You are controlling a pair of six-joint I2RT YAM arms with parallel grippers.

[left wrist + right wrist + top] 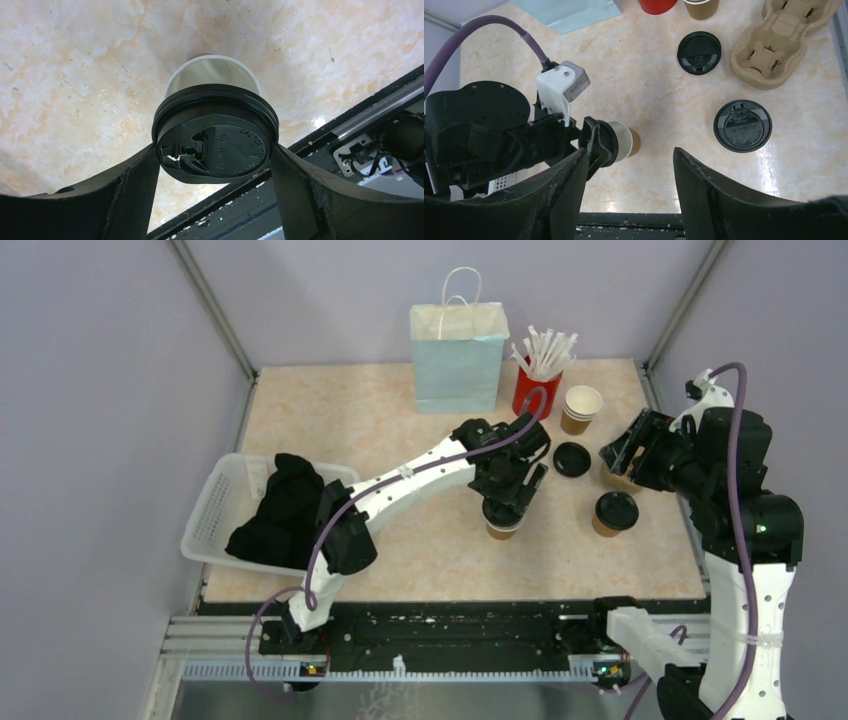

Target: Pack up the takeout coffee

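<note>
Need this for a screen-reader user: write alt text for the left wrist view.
A black lid is pinched between the two fingers, just over an open, white-lined paper cup standing on a marbled table.

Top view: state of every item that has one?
Middle cup: upright, uncovered.
Held lid: over that cup, not seated.
Left end effector: closed on held lid.
Second cup: upright, lidded.
Third cup: upright, no lid.
Spare lid: loose on table.
Carrier: visible slots empty.
Bag: upright.
Right end effector: open, empty.
</note>
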